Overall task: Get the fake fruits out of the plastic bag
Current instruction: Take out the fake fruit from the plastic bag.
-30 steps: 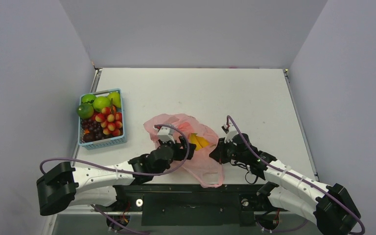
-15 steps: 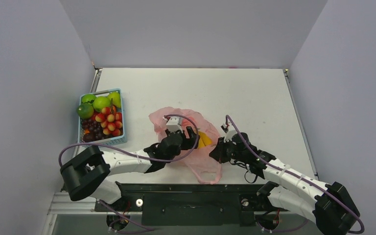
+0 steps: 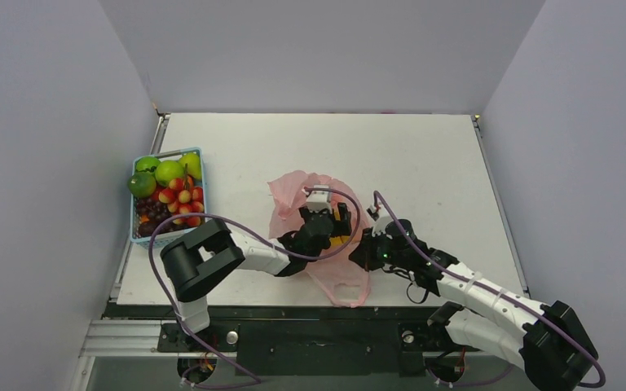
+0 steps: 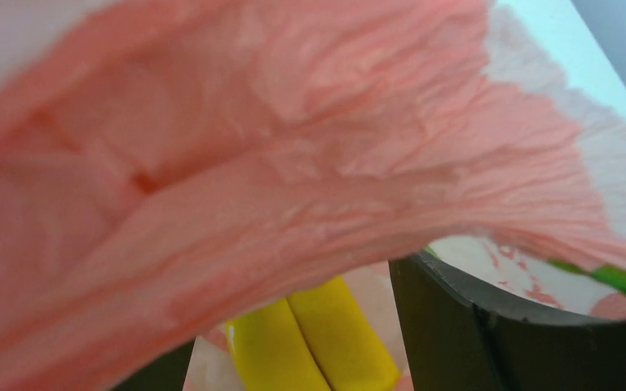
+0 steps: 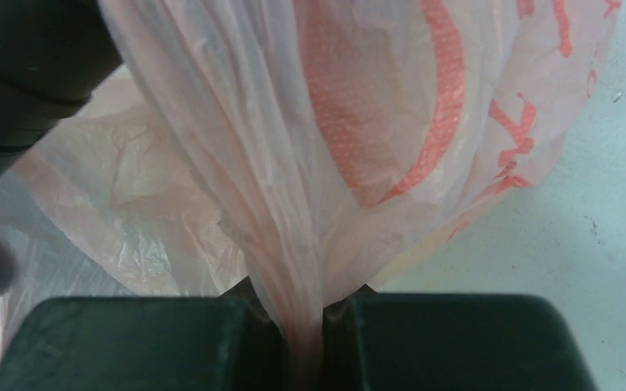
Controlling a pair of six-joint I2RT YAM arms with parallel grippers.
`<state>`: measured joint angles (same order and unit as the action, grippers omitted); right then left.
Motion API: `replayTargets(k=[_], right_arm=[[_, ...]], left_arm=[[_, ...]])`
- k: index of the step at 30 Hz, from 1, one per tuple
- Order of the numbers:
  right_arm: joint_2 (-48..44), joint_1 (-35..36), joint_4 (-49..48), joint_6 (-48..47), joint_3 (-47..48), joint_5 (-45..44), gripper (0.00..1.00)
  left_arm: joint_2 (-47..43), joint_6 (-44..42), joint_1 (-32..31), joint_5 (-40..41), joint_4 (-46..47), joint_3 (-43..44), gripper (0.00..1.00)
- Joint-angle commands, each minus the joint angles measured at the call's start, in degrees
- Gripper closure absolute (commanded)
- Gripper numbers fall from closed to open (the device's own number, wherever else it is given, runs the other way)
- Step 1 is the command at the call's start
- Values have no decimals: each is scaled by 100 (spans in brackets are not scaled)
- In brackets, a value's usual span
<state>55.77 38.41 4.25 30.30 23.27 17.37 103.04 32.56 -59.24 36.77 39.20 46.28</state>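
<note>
We've got the thin, crinkly, see-through pink plastic bag (image 3: 293,194) lying on the white bench (image 3: 424,155). The right tool (image 5: 301,330) is pinching a gathered twist of its film. There's red lettering on the bag, but we can't read it. The left tool (image 3: 332,220) is in the bag's mouth, spread, with smooth glossy yellow bananas (image 4: 314,346) between its fingers (image 4: 473,334).
</note>
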Motion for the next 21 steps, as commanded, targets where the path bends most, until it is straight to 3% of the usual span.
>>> replayTargets(k=[1, 6, 11, 18, 21], right_arm=[[-276, -74, 107, -211, 257, -78, 100], [-351, -115, 124, -214, 207, -64, 100], [-490, -127, 150, -167, 158, -135, 100], [-586, -156, 172, -162, 113, -184, 100], [-499, -156, 30, -116, 75, -199, 100]], left_arm=[[261, -184, 95, -233, 819, 102, 26], [541, -452, 154, -761, 1648, -56, 38], [436, -476, 339, -1602, 1709, -45, 66], [-177, -602, 469, -2180, 457, 212, 96], [-379, -590, 498, -2333, -238, 428, 100]])
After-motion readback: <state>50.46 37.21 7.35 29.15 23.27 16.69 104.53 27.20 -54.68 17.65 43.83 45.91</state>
